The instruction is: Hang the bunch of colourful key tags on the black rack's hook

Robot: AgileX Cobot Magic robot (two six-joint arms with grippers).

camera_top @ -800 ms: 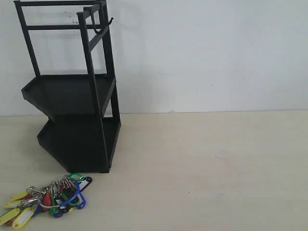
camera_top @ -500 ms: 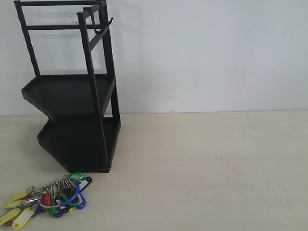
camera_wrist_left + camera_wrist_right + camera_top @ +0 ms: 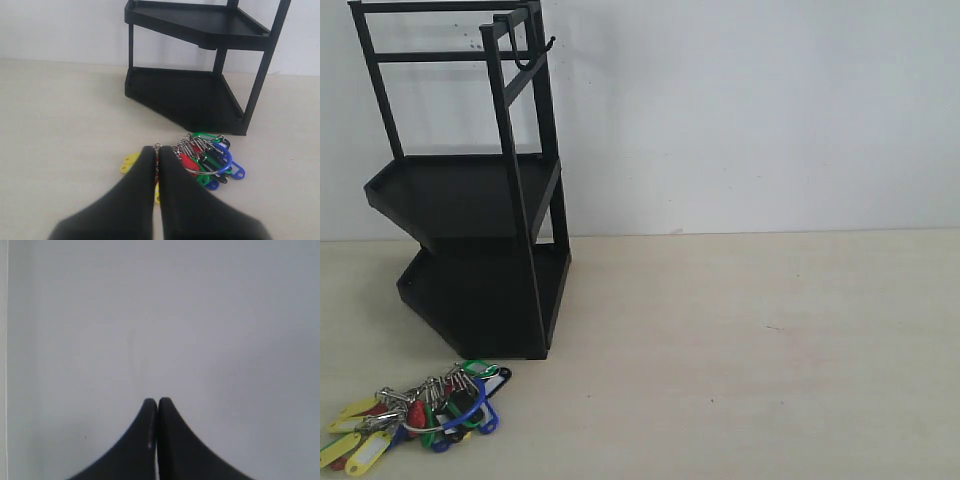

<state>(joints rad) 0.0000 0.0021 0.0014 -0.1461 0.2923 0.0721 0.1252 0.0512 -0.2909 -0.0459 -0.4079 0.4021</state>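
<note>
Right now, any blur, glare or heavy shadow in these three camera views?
Exterior view: even, soft light, no glare; the black rack shows little detail. Left wrist view: the left gripper is blurred up close, the colourful key tag bunch sharp. Right wrist view: the right gripper soft-edged against a blank pale surface.

The left claw [image 3: 157, 155] has its two black fingers pressed almost together. The right claw [image 3: 157, 402] is closed too, fingers touching.

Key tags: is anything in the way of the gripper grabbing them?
Nothing visible blocks them. The left gripper, jaws shut, points at the colourful key tag bunch, which lies on the table close to the black rack.
</note>
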